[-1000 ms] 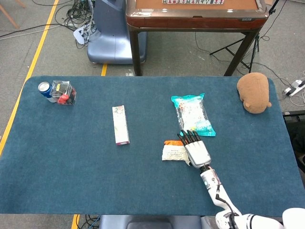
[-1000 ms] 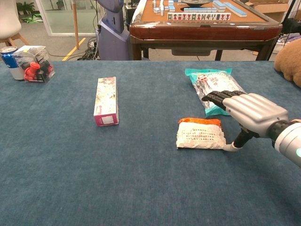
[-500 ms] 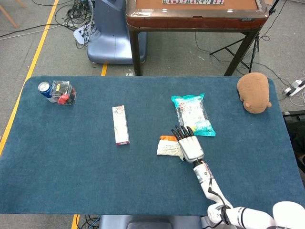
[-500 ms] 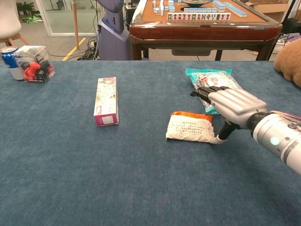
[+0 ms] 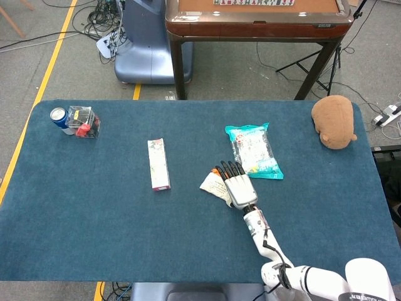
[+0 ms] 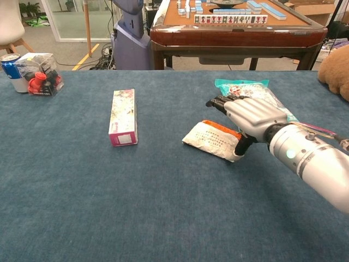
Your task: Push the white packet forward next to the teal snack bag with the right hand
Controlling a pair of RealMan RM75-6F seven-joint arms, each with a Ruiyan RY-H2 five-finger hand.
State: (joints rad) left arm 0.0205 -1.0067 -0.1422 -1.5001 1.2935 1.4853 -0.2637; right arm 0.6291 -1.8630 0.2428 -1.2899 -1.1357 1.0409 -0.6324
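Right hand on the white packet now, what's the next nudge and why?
Probably push forward: the right hand rests against the white packet with an orange edge, which lies skewed, nearer the robot than the teal snack bag and to its left.

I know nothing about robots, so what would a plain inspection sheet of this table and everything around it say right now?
Surface: blue cloth table, flat.
Job's things: white packet lies skewed, just left of the teal snack bag.
Clutter: pink-ended box mid-table; soda can and clear container at the far left corner; brown plush toy at the far right corner.
Hands: right hand lies over the packet's right end, thumb against its near edge; left hand nothing seen.
Cables: tangled on the floor beyond the table.
Surroundings: wooden game table with tiles; grey machine base.
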